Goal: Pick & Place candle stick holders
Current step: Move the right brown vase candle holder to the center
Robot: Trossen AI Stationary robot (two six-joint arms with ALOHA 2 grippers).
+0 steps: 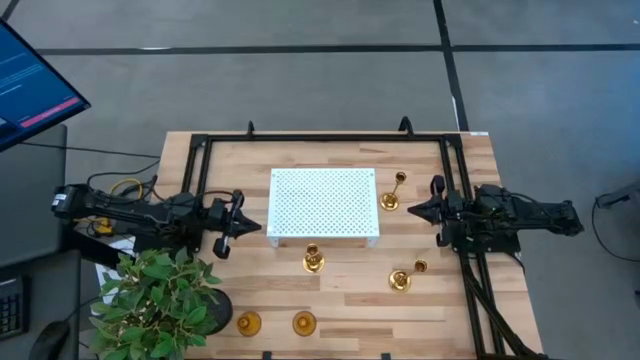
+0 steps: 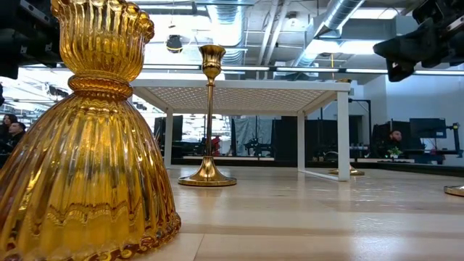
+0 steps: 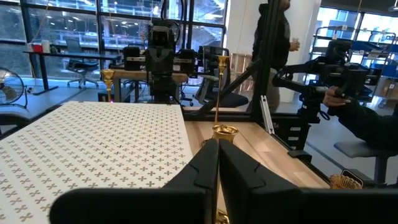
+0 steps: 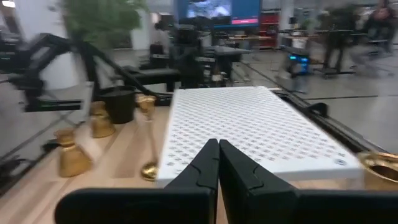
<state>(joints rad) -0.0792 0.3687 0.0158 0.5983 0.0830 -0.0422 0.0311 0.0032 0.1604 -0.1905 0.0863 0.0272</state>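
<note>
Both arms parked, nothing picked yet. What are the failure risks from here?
1. The tall thin-stemmed holder stands right at the white tray's front edge; a side approach may clip the tray or tip the holder.
2. Both grippers, left and right, look shut and must open first.
3. The plant crowds the squat holder.

Tray [image 1: 323,203] (white) between both arms

Table [image 1: 440,320]: pale wood planks, smooth, low sheen. Tray [image 1: 322,202]: white, matt, perforated all over. Squat candle stick holder [image 2: 87,145]: glossy gold, ribbed, see-through glass. Tall candle stick holder [image 2: 209,123]: polished brass-coloured metal, smooth thin stem. Left end effector [image 3: 217,180] and right end effector [image 4: 217,174]: fingers of dark matt material. Frame [image 1: 330,137]: black, matt bars.
</note>
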